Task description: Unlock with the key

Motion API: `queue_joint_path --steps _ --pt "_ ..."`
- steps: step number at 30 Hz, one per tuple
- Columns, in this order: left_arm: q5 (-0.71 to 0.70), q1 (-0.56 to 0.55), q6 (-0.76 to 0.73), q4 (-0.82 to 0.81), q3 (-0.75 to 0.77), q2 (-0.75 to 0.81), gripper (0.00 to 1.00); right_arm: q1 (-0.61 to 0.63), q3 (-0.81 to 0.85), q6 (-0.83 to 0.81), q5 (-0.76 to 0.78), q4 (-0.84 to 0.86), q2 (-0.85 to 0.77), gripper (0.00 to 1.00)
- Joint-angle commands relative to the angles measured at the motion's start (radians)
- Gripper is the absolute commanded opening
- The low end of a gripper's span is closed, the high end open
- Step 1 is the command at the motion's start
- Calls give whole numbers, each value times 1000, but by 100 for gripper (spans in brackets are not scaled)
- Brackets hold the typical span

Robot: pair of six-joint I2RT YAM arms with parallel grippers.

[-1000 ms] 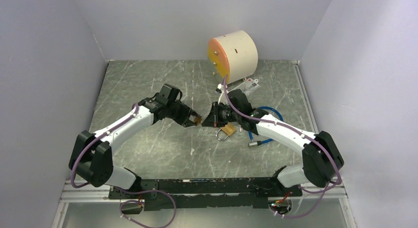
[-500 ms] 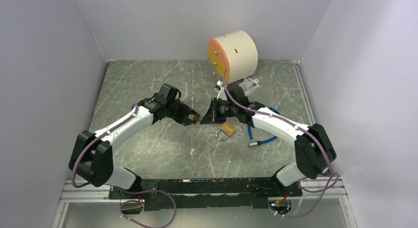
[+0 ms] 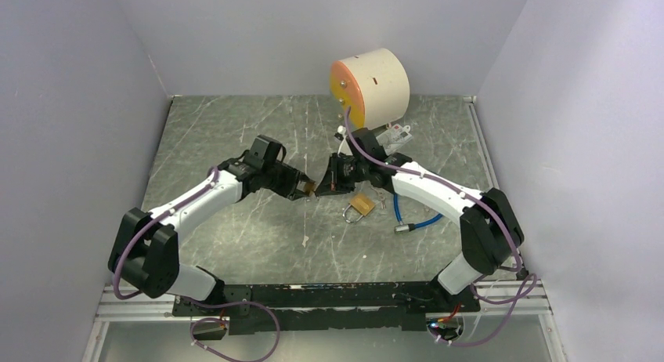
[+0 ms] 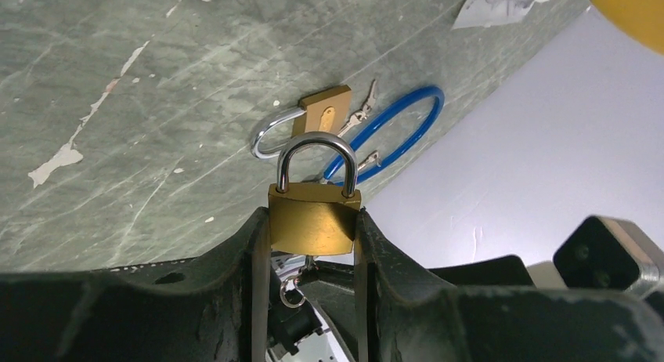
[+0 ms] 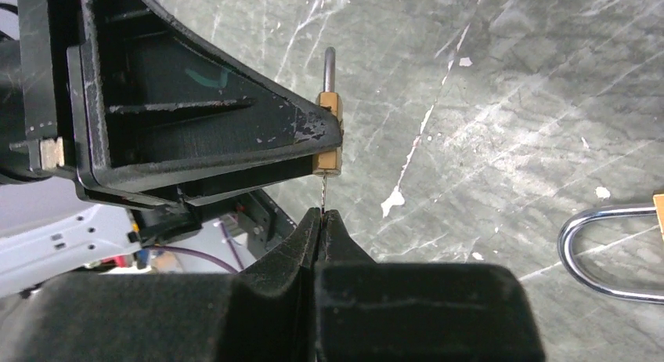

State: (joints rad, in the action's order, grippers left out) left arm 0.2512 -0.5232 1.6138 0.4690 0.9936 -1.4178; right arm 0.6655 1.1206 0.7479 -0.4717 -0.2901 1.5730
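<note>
Key [image 5: 322, 196] tip at padlock [image 4: 313, 219] base, mid-air between the arms.
Pinched in pressed-together right gripper [image 5: 321, 215], blade in line with padlock's long axis; padlock clamped by left gripper [image 3: 301, 188], shackle pointing away; probably needs straight push in, then a turn.

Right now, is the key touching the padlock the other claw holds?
Touching. The right wrist view shows the key, pinched in the right gripper, running straight up into the underside of the padlock clamped by the left gripper.
</note>
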Motion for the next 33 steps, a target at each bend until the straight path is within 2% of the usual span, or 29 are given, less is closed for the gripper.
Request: queue_joint_path --steps 1,11,18,28,33 --pt "94 -18 96 -43 -13 67 7 29 3 -94 108 129 -35 0" --pt "71 -18 182 -81 -60 139 6 39 -51 -134 96 233 -61 0" --pt "51 -18 170 -42 -44 154 6 43 135 -15 58 96 21 0" --pt "44 -18 139 2 -41 184 6 46 192 20 37 -12 68 0" --pt "63 -18 166 -37 -70 208 6 56 197 -46 97 -4 73 0"
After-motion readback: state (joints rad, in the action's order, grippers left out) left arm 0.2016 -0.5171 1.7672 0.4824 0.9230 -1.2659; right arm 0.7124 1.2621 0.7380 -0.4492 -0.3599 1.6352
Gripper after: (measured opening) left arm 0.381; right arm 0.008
